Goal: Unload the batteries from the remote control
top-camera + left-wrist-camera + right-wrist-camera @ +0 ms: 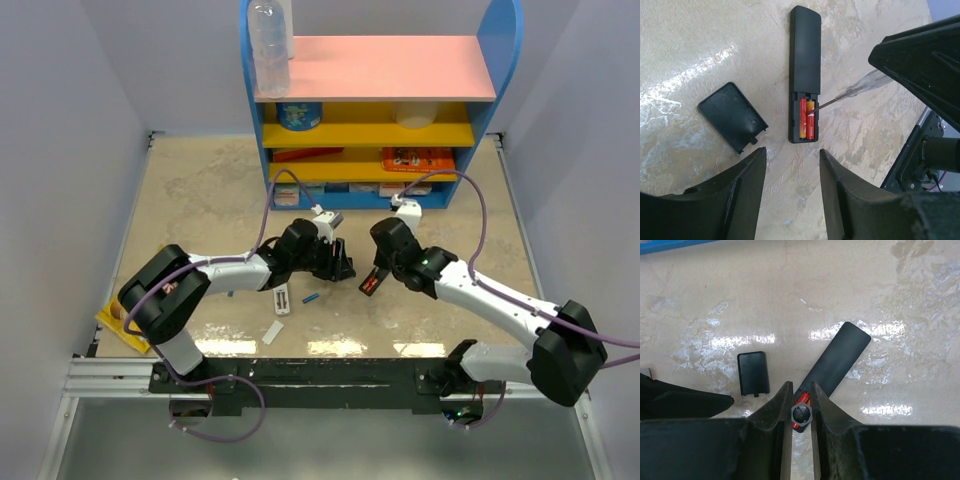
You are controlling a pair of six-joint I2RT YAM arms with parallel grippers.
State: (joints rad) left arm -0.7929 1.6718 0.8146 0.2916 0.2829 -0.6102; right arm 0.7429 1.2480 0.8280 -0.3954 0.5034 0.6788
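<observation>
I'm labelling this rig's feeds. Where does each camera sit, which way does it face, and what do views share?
Top external: above and behind the bases, looking down on the table; both arms, the left gripper and right gripper show.
Left wrist: on the left arm, looking down at the remote; its own parted fingers show.
Right wrist: on the right arm, looking down the screwdriver its fingers grip.
Shared: both wrist views show remote, red batteries, loose cover.

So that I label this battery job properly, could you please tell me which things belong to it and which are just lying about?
Job: black remote; two red batteries in it; its detached cover; screwdriver held in the right tool; loose blue battery.
Lying about: blue shelf unit; clear bottle on it; yellow packet at far left.
</observation>
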